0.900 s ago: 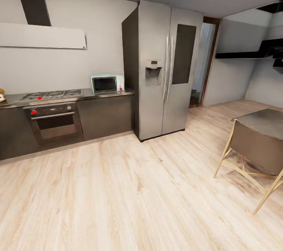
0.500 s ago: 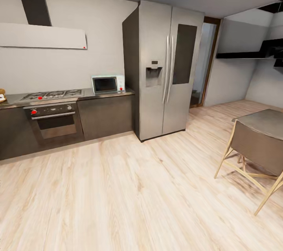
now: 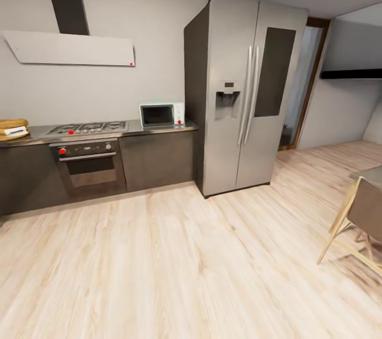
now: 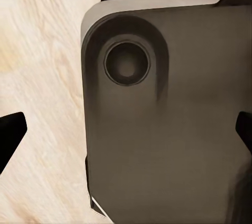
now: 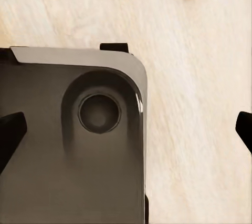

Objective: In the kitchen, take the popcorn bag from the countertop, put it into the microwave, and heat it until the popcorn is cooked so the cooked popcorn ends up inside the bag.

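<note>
I'm on my way across the bare wood floor (image 3: 175,264), well apart from the counter (image 3: 159,130). The popcorn bag (image 3: 13,129) sits at its far left end, beyond the hob (image 3: 87,128); the microwave (image 3: 162,114) stands at the other end, door closed, just beside the fridge (image 3: 241,95).

My left gripper (image 4: 126,134) and right gripper (image 5: 126,129) both hang spread apart, grasping nothing — each over a corner of my own base (image 4: 173,129).

I'd judge the best line is to swing left toward the bag and square up to the cabinet fronts before reaching. The chair (image 3: 361,219) at right is the one obstacle; the rest is open room.
</note>
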### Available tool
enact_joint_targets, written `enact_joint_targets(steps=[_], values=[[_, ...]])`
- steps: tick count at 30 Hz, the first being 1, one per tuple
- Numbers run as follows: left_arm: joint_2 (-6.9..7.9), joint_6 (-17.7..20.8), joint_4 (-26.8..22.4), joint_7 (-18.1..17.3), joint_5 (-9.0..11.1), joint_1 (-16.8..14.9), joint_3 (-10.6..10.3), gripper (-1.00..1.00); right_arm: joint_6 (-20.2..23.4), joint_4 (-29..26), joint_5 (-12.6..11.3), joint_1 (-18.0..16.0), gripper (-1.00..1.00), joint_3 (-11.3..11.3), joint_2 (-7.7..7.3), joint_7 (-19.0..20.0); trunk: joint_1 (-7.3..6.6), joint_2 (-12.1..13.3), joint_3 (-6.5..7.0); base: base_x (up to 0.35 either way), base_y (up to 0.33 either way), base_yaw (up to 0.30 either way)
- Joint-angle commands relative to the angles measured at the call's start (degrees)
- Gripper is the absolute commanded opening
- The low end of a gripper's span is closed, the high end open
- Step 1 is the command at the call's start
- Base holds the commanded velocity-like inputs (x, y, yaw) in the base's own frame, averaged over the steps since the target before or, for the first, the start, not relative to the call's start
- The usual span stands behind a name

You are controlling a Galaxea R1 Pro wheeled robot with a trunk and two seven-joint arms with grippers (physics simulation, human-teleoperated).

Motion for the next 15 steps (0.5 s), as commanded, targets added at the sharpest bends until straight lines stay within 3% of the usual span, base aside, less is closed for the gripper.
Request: enact_joint_targets(steps=[1,15], values=[[0.00,0.0,0.0,0.0,0.0,0.0,0.0,1.00,-0.2,0.0,0.0,0.0,1.00,0.0,0.00,0.0,0.03,0.0,-0.06,0.343,0.000,0.256],[0.00,0.0,0.0,0.1,0.0,0.0,0.1,1.00,-0.2,0.0,0.0,0.0,1.00,0.0,0.26,0.0,0.03,0.0,-0.08,0.342,0.000,0.251]])
